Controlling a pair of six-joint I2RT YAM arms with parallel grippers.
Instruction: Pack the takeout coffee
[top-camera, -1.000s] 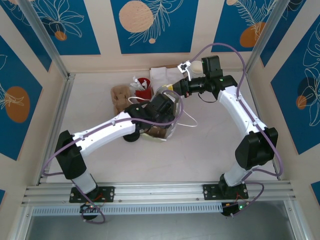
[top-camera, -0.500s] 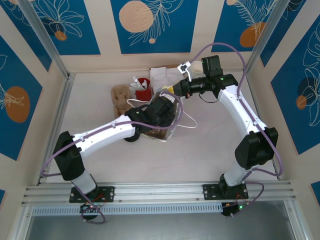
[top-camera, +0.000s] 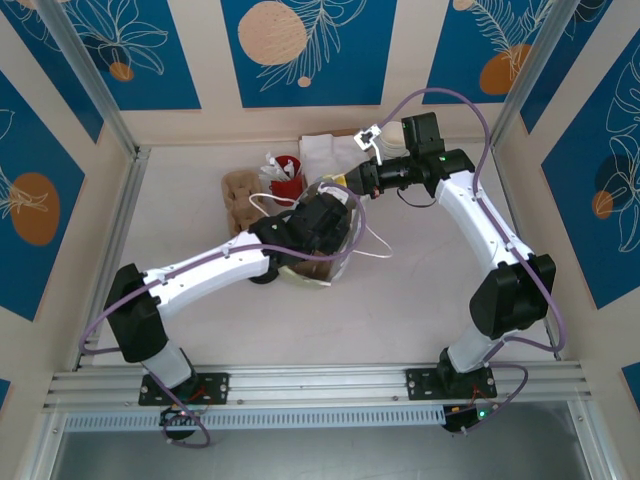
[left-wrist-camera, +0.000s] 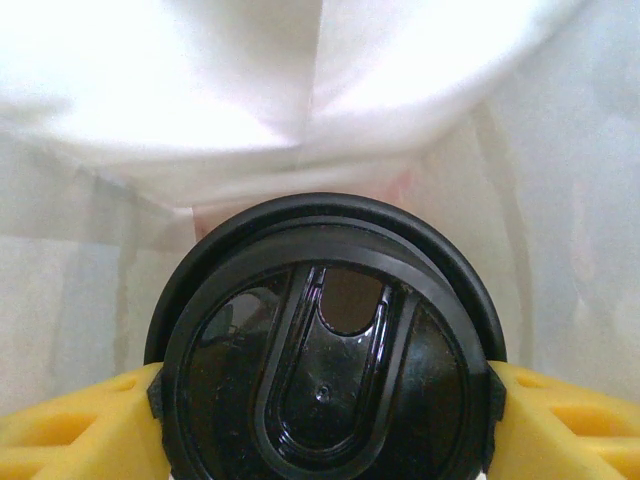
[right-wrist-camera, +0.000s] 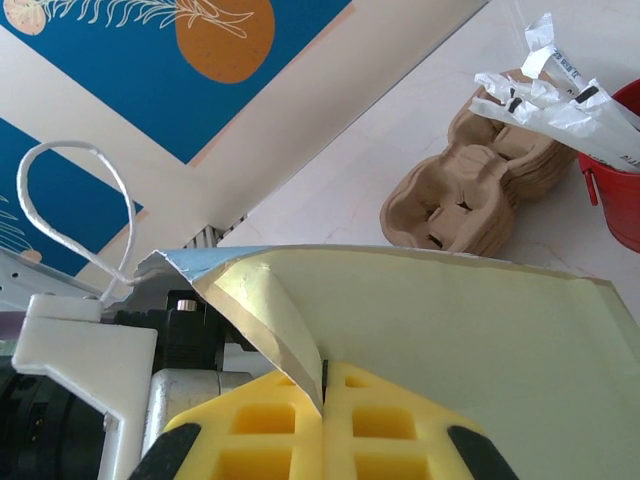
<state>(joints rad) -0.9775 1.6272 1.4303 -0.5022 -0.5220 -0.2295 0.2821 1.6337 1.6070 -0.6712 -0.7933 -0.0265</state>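
The takeout coffee (left-wrist-camera: 325, 360) shows from above as a round black lid with a sip hole. My left gripper (left-wrist-camera: 325, 425) is shut on it, a yellow finger (left-wrist-camera: 70, 430) pressing each side of the lid. Both are inside the paper bag (left-wrist-camera: 300, 100), whose pale walls surround the cup. From above, the left gripper (top-camera: 325, 215) reaches into the bag (top-camera: 318, 268) lying mid-table. My right gripper (right-wrist-camera: 323, 385) is shut on the bag's rim (right-wrist-camera: 450, 320), holding the mouth up; in the top view it (top-camera: 347, 178) sits at the bag's far edge.
Brown moulded cup carriers (top-camera: 240, 190) lie left of the bag, next to a red cup (top-camera: 288, 180) stuffed with white sachets. White napkins (top-camera: 325, 148) sit by the back wall. The bag's white string handle (top-camera: 372, 240) loops out to the right.
My left gripper has barely moved in the bag with the coffee. The right gripper has kept its hold on the rim.
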